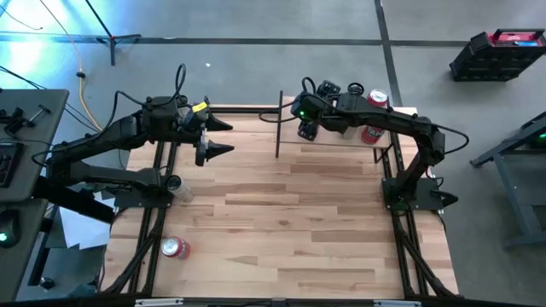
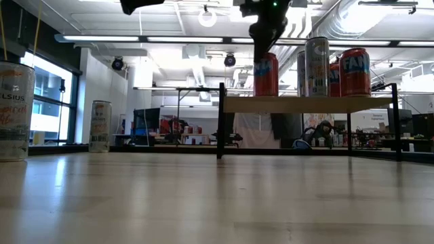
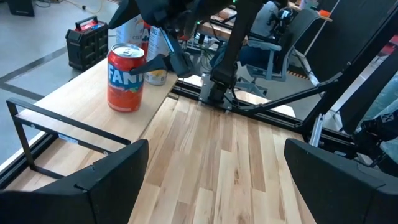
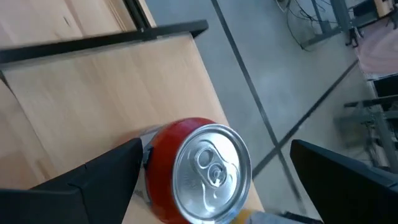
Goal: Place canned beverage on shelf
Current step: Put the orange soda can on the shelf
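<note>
The shelf (image 2: 305,104), a pale board on black uprights, stands at the table's far right. Several cans stand upright on it: a red can (image 2: 266,74), a silver one (image 2: 316,66) and a red Fanta can (image 2: 354,71). My right gripper (image 4: 216,149) hangs open just above the red can (image 4: 208,171), one finger on either side of its top, touching nothing. My left gripper (image 1: 226,136) is open and holds nothing; it hovers over the table's far left and points toward the shelf (image 3: 74,106).
Three loose cans are on the tabletop at the left: two silver ones (image 1: 179,188) and, nearer the front edge, a red one (image 1: 175,247). The shelf's black rail (image 1: 279,124) stands between the two grippers. Black frame bars run along both table sides.
</note>
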Robot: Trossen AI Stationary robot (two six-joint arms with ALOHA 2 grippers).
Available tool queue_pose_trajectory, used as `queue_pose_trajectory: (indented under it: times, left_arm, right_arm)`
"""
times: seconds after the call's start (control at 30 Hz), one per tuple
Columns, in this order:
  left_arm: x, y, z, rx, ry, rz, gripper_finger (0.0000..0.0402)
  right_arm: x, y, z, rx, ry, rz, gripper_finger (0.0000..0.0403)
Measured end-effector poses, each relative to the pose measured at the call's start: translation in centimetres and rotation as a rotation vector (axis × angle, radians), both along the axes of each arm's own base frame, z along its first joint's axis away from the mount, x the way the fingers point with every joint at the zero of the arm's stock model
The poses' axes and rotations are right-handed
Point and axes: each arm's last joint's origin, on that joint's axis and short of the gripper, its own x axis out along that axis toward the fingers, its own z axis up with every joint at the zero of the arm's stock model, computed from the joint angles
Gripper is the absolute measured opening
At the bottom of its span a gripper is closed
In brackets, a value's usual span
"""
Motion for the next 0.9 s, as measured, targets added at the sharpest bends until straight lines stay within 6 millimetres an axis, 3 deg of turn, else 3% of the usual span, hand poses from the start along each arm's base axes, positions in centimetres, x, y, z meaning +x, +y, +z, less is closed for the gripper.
queue_pose_trajectory:
  times: [0.5, 0.9]
  left_arm:
    - [-0.1, 0.0, -0.2, -0.006, 0.02, 0.0, 0.0365]
    - [-0.1, 0.0, -0.2, -0.006, 0.019, 0.0, 0.0365]
  right_arm:
    - [-0.6, 0.1, -0.2, -0.009, 0.077, -0.014, 0.0394]
    - [0.6, 0.0, 0.3, 0.013, -0.028, 0.086, 0.0394]
